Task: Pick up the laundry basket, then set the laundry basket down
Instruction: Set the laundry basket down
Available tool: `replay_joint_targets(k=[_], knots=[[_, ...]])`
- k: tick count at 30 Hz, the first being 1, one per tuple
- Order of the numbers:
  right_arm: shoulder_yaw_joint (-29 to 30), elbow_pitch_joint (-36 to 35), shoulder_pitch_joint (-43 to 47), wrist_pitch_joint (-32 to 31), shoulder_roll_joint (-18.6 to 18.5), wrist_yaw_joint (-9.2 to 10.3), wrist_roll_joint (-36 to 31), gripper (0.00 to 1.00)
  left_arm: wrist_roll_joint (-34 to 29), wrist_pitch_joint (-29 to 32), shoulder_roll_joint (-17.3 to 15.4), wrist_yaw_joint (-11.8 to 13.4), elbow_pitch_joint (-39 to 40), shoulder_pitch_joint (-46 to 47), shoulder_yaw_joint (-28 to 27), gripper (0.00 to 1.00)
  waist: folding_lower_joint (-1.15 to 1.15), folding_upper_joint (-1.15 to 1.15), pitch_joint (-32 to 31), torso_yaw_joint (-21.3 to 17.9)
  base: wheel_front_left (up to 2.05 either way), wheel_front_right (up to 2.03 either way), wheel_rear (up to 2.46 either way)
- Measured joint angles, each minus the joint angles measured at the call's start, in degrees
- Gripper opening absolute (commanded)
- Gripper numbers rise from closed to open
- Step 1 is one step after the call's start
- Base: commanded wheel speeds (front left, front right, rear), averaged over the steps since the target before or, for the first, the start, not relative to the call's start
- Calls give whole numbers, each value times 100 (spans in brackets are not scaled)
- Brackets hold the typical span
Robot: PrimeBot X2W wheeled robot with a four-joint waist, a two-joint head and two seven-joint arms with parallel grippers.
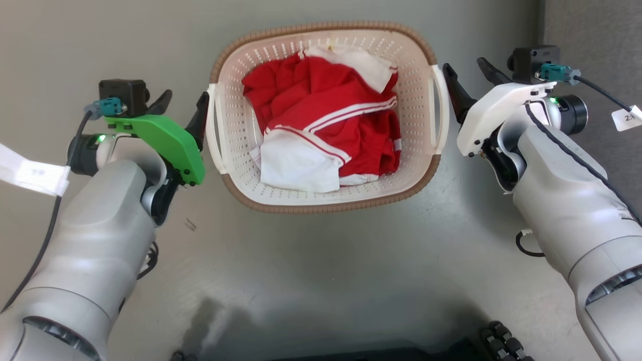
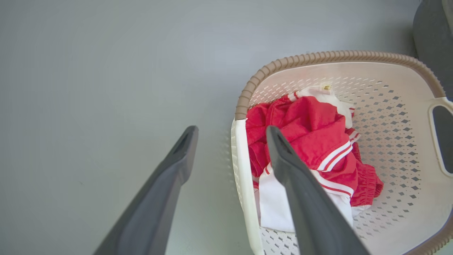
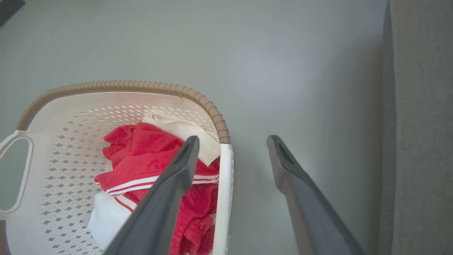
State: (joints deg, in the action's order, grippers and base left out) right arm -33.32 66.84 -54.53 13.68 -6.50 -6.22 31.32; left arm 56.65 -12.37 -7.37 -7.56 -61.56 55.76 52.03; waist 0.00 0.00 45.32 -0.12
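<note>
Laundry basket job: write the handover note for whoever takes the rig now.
Left gripper: open, beside the left handle.
Right gripper: open, beside the right handle.
Laundry basket: on the grey floor between them, red-and-white clothes inside, ungripped.
Done: both arms placed at the sides.
To do: close on handles, lift, set down, assuming no lift has happened yet.

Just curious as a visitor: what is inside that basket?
The laundry basket holds crumpled red clothes with white stripes and white cloth. Anything under the pile is covered.
</note>
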Motion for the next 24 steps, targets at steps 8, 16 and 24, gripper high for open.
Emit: replay_joint_targets(k=[8,16,24], knots=[[115,-247,378,55,2,-31,54,100,-132,-189,-111,0,48,-246,-13,100,0,0,-525,-32,0,0,0],[481,-1073,621,75,-93,34,51,100,-313,-205,-196,12,309,-481,-229,100,0,0,-1058,-66,0,0,0],[749,-1820,1120,75,-203,261,-97,100,-745,-205,-477,298,1211,-528,-867,100,0,0,-1586,-94,0,0,0]])
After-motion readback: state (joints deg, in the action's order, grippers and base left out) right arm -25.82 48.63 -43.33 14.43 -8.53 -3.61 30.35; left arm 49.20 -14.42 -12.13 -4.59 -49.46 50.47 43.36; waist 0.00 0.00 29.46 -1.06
